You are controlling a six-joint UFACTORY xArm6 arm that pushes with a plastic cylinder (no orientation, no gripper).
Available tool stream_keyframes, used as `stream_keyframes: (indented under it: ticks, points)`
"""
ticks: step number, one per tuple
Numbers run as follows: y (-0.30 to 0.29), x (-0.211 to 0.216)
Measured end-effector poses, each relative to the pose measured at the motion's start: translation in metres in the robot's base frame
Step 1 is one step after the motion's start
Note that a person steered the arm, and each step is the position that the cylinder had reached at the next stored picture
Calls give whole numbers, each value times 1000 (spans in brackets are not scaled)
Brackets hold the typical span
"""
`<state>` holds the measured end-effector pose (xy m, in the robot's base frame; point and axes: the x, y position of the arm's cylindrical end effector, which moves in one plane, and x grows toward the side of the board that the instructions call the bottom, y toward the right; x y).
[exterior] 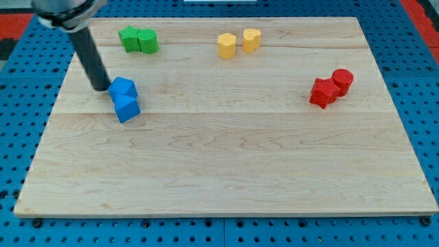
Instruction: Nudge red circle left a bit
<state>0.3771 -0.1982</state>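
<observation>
Pale wooden board (226,171), blue perforated surface (20,123) around it

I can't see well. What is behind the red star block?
The red circle sits right behind the red star, touching it. The star hides the circle's lower left side.

A single dark rod descends at a slant from the view's top left corner, its blurred grey mounting cut off by the frame's upper edge. The shaft leans down and toward the view's right, narrowing slightly to my tip (102,87), which rests at surface level in the view's upper left quarter. No other arm part shows.
</observation>
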Motion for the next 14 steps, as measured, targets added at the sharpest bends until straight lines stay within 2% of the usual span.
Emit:
stream_keyframes:
  ticks: [1, 3, 6, 7, 10, 11, 12, 13, 14]
  points:
    - [0, -2]
    - [43, -3]
    - [60, -13]
    - [117, -13]
    - [370, -13]
    - [403, -13]
    - [403, -14]
    - [423, -37]
    - [503, -51]
